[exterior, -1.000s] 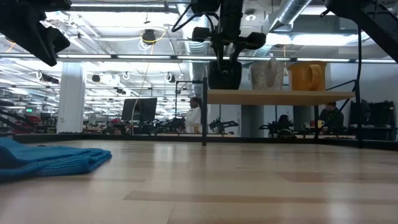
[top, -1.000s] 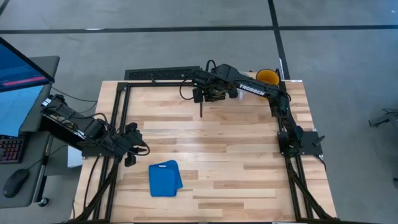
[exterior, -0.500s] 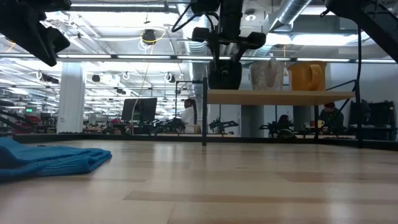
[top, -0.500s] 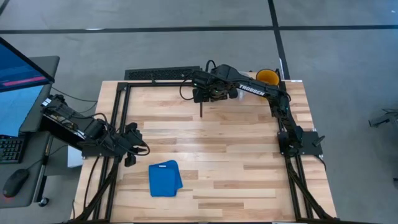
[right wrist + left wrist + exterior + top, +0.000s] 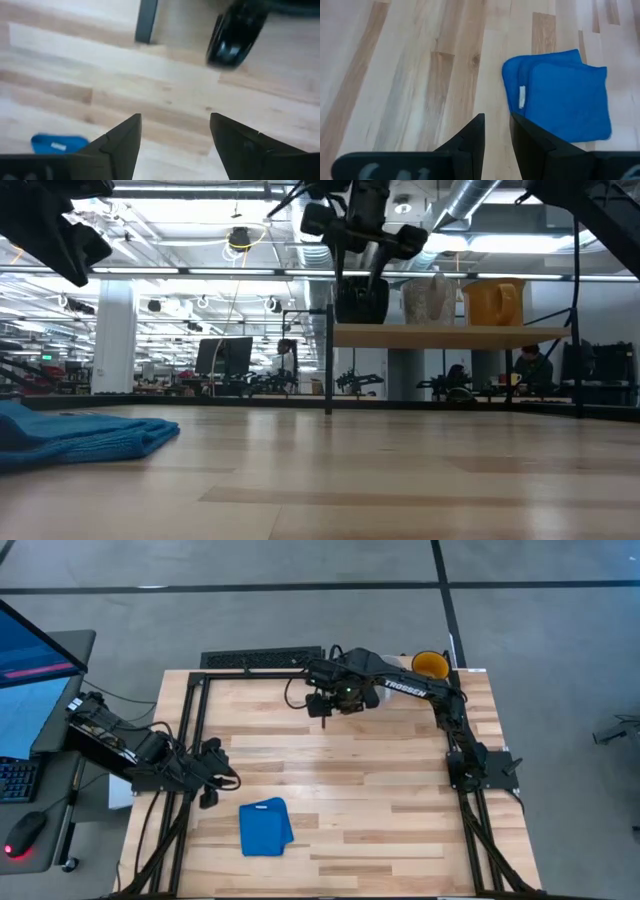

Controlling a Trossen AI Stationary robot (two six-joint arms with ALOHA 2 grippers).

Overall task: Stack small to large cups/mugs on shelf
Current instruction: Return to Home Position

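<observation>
Three mugs stand in a row on the shelf point(image 5: 450, 336) at the table's far edge: a black mug point(image 5: 361, 302) at its left end, a grey-white mug point(image 5: 428, 300) in the middle, and a yellow mug point(image 5: 493, 302) at the right. The yellow mug point(image 5: 431, 663) also shows from above. My right gripper point(image 5: 175, 130) hangs open just above the black mug point(image 5: 234, 35) and on its near side, holding nothing. My left gripper point(image 5: 207, 780) waits at the table's left edge. Its fingers point(image 5: 496, 125) stand a little apart with nothing between them.
A folded blue cloth point(image 5: 265, 827) lies flat on the near left part of the tabletop, close to my left gripper. A black leg point(image 5: 328, 370) carries the shelf's left end. A monitor and a keyboard stand off the table to the left.
My right gripper has come away from the black mug, drawing toward the table's near edge and tipping. The black mug stays upright on the shelf's left end.
</observation>
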